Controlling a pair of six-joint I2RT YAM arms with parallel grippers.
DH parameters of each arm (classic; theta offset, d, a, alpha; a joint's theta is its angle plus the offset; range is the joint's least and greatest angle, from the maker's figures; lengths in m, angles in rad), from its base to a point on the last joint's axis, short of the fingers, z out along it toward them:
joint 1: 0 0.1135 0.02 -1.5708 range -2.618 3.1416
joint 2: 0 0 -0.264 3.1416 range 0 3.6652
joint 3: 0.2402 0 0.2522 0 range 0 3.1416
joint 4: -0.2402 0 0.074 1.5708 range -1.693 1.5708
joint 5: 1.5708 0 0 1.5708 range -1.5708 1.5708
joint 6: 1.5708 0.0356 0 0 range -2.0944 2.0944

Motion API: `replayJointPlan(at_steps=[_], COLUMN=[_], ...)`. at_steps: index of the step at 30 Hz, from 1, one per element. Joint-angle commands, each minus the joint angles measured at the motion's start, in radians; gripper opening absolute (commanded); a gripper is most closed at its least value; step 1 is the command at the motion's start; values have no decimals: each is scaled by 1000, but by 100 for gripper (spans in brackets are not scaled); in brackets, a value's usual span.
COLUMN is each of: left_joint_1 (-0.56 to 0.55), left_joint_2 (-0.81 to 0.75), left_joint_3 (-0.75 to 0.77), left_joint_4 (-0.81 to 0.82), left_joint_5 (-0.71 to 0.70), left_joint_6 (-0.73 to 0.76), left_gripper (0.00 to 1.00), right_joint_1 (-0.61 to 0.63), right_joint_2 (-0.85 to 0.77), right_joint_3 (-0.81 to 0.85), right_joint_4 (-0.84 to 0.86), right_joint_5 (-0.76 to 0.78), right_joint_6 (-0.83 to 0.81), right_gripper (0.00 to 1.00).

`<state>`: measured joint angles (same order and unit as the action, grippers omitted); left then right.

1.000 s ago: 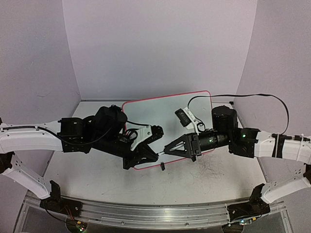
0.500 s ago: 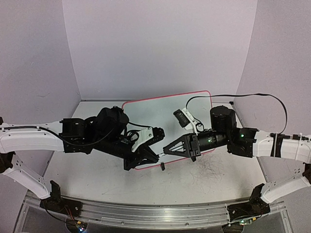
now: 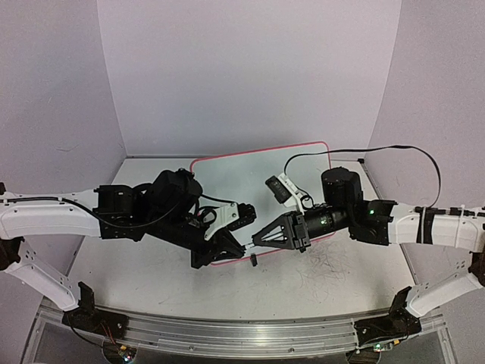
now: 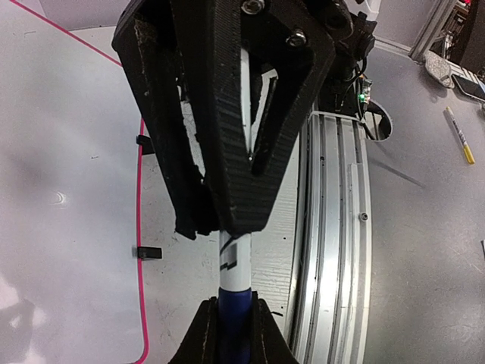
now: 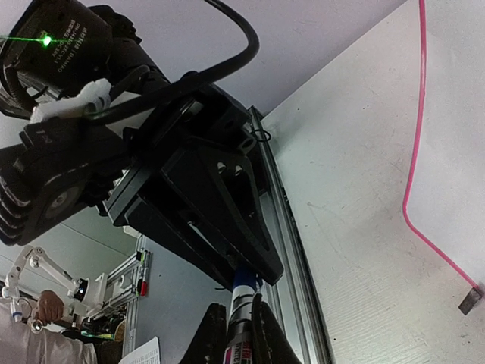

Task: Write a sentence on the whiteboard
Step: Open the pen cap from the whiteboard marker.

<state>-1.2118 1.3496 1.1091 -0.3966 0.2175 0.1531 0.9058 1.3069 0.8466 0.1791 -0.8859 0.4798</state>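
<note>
Left fingers (image 3: 233, 244) clamp marker (image 4: 236, 262) blue end, right fingers (image 3: 265, 233) clamp barrel; marker axis runs fingertip to fingertip by whiteboard (image 3: 242, 178) near edge

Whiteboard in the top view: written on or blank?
Blank as far as it shows: the whiteboard bears no writing on its bare surface. Its near part is hidden, so cannot tell there.
</note>
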Motion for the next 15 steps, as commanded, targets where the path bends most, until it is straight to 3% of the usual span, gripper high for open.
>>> replayJointPlan(at_steps=[1,4,8,15], left_joint_1=[1,1,1,2], left_joint_2=[1,2,6,15], left_joint_3=[57,58,62,67], left_joint_4=[53,47,40,34], left_joint_5=[10,11,14,18], left_joint_6=[13,15,16,13], left_gripper=[0,0,0,0], right_joint_1=[12,13,13,12], right_joint_2=[13,20,28,32], right_joint_3=[46,49,49,47], right_joint_4=[-3,-7,-20,-23], right_joint_5=[-80,-99,-127,-125], right_joint_6=[-47,-64,-92,-99], right_gripper=[16,16,25,14])
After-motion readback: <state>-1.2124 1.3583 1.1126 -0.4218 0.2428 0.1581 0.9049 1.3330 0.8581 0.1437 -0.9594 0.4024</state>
